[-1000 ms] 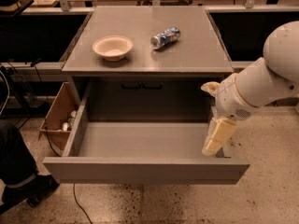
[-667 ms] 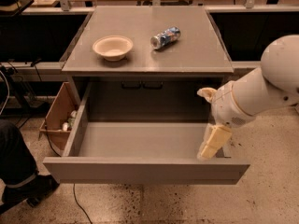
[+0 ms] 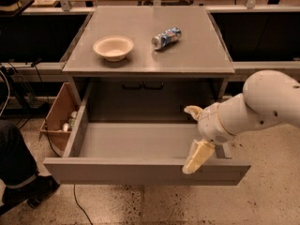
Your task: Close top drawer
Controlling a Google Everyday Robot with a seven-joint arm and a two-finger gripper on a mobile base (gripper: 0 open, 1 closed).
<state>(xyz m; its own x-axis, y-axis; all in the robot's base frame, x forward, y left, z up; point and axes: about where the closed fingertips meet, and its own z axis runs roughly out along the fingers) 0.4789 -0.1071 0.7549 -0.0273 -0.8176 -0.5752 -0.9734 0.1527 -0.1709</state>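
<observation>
The top drawer (image 3: 117, 170) is a wide grey metal drawer, pulled far out of the cabinet, with an empty interior. Its plain flat front faces me at the bottom of the view. My gripper (image 3: 193, 136) comes in from the right on a white arm (image 3: 262, 104). It hangs over the drawer's right front part. One cream fingertip (image 3: 196, 157) reaches down to the top edge of the drawer front, and the other points up and left. The fingers stand apart and hold nothing.
A cream bowl (image 3: 113, 47) and a lying can (image 3: 166, 37) sit on the cabinet top (image 3: 201, 55). A brown cardboard box (image 3: 58, 114) with small items stands left of the cabinet. A person's leg and shoe (image 3: 21, 172) are at the lower left. A cable runs across the floor.
My gripper and arm have moved left and down, from the drawer's right side toward the top edge of its front. The drawer has not visibly moved.
</observation>
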